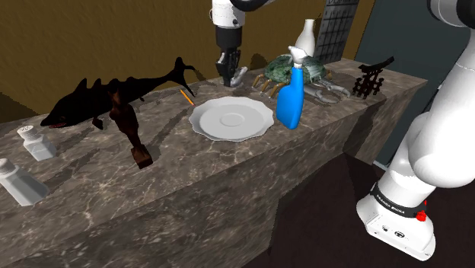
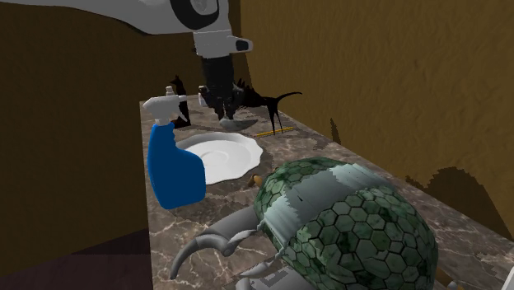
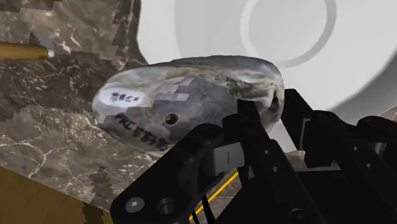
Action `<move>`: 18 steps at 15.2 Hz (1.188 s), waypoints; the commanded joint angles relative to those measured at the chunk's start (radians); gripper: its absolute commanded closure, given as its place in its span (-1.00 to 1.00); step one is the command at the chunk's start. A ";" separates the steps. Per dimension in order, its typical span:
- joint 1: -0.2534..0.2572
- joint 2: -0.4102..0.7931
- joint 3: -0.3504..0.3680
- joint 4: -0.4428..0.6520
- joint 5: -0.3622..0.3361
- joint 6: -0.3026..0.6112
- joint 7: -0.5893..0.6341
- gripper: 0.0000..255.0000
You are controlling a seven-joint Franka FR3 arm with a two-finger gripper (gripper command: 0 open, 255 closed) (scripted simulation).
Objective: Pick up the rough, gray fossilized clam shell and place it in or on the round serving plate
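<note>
My black gripper [image 1: 228, 74] is shut on the gray, rough clam shell [image 1: 240, 74] and holds it a little above the marble counter, just behind the far rim of the round white plate [image 1: 251, 126]. In the wrist view the shell [image 3: 184, 102] is an oval gray stone with a white label and dark writing, clasped at its end by the gripper [image 3: 254, 130], with the plate [image 3: 286, 38] beyond it. From the second exterior view the gripper [image 2: 224, 111] hangs with the shell [image 2: 234, 123] over the plate's [image 2: 218, 156] far edge.
A blue spray bottle [image 1: 291, 95] stands right beside the plate. A black shark figure [image 1: 106, 95], a dark wooden figure [image 1: 125, 122], an orange pencil [image 1: 186, 96], two white shakers [image 1: 36, 142], a green crab-like figure [image 1: 285, 68] and a white bottle [image 1: 306, 34] crowd the counter.
</note>
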 commanded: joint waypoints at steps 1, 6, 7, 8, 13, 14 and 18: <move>0.022 -0.019 0.020 -0.017 0.001 -0.004 0.043 1.00; 0.074 -0.046 0.072 -0.039 0.001 -0.013 0.147 1.00; 0.074 -0.047 0.072 -0.054 0.001 0.000 0.147 1.00; 0.074 -0.047 0.072 -0.068 0.001 0.014 0.148 1.00; 0.073 -0.048 0.072 -0.135 0.000 0.081 0.151 1.00; 0.073 -0.047 0.072 -0.148 0.000 0.094 0.152 1.00; 0.074 -0.042 0.072 -0.196 -0.003 0.147 0.156 1.00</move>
